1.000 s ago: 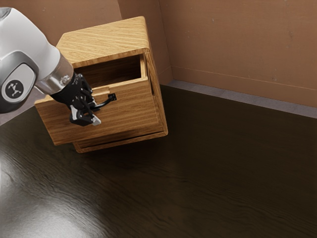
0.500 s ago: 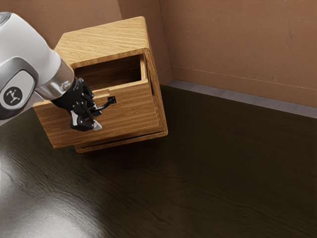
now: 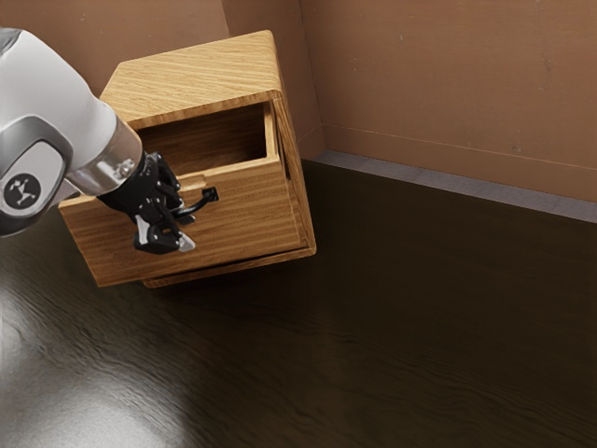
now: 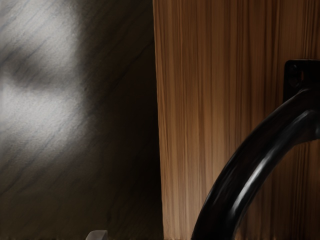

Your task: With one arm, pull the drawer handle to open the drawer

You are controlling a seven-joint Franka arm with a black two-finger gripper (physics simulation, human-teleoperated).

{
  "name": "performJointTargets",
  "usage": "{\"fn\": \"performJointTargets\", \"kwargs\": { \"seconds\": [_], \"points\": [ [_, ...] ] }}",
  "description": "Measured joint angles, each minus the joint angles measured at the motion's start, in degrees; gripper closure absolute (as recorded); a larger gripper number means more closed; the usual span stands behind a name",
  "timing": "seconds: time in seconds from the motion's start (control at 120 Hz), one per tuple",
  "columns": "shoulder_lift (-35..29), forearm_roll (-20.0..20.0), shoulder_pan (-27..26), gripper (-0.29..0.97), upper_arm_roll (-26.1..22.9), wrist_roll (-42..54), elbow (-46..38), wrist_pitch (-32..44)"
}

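The black curved bar handle [image 3: 202, 198] sits on the front of the light wooden drawer [image 3: 233, 219], and the black two-finger end effector [image 3: 166, 220] is right at the handle's end toward the exterior view's left, covering that part of it. Only the handle's other end and its mount stick out past it. I cannot tell from here whether the end effector is pinching the handle or just sitting around it.

The drawer stands open, sticking out of the boxy light wooden cabinet [image 3: 201, 79], which rests on the dark glossy desk [image 3: 420, 327] close to the far brown wall [image 3: 448, 75]. The white and grey robot arm [image 3: 47, 121] is cut off at the exterior view's left edge.

The wrist view adds the close detail: the handle [image 4: 250, 175] arching off the drawer [image 4: 210, 110] front to its square black mount plate [image 4: 301, 76], with the desk [image 4: 65, 150] and a pale glare beyond the drawer's edge.
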Motion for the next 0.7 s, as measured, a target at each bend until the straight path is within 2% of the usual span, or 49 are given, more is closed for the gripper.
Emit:
{"fn": "performJointTargets", "kwargs": {
  "seconds": [0.7],
  "points": [
    [-6.0, 0.0, 0.8, 0.47, -1.5, -0.2, -5.3, 0.4]
  ]
}}
